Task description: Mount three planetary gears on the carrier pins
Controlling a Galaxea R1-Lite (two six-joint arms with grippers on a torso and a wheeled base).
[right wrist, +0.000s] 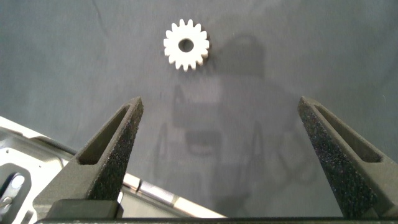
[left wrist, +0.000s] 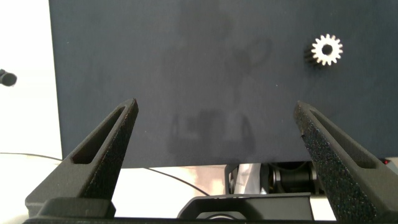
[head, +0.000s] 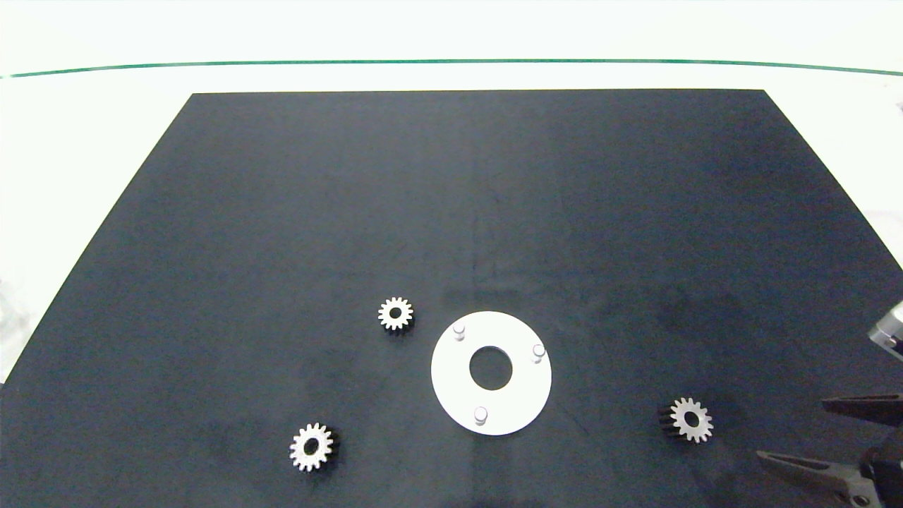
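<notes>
A flat white ring-shaped disc (head: 508, 406) lies on the black mat, with three short carrier pins (head: 459, 330) (head: 539, 351) (head: 481, 415) standing bare in a triangle. Three small silver gears lie flat around it: one to its upper left (head: 395, 313), one at the lower left (head: 311, 446) and one to the right (head: 692, 420). My right gripper (head: 808, 434) stands open at the lower right, just right of the right gear (right wrist: 186, 45). My left gripper (left wrist: 214, 134) is open above the mat's edge with nothing in it; it does not show in the head view. A gear (left wrist: 327, 50) lies ahead of it.
The black mat (head: 451, 212) covers most of the white table. A green line (head: 451, 61) runs along the far side. A grey metal part (head: 890, 330) shows at the right edge.
</notes>
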